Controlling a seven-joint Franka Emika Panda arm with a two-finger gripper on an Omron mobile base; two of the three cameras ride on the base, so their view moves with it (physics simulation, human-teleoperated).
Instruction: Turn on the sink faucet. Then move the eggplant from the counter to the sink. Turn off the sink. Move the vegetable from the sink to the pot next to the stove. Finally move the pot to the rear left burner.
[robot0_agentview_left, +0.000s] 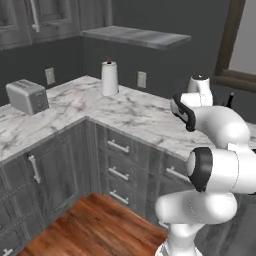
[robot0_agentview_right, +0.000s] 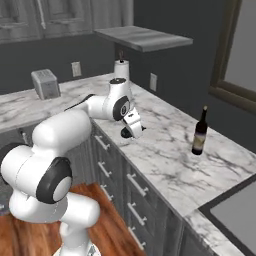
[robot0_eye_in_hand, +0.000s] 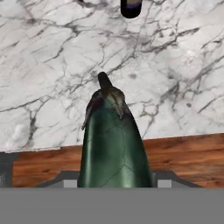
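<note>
Gripper (robot0_agentview_right: 133, 131) clasps glossy, tapered eggplant (robot0_eye_in_hand: 113, 144) above veined marble counter (robot0_eye_in_hand: 52, 57).

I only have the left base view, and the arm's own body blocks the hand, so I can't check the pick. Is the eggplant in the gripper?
Observer: Yes. In the hand view the eggplant sits in the grip, stem end pointing away from the camera.
Operator: Where is the hand?
Observer: In the right base view the gripper hangs over the counter, near its front edge.
Operator: Anything toward the sink?
Observer: A dark bottle stands upright on the counter, nearer the wall. The sink lies at that view's lower right.
</note>
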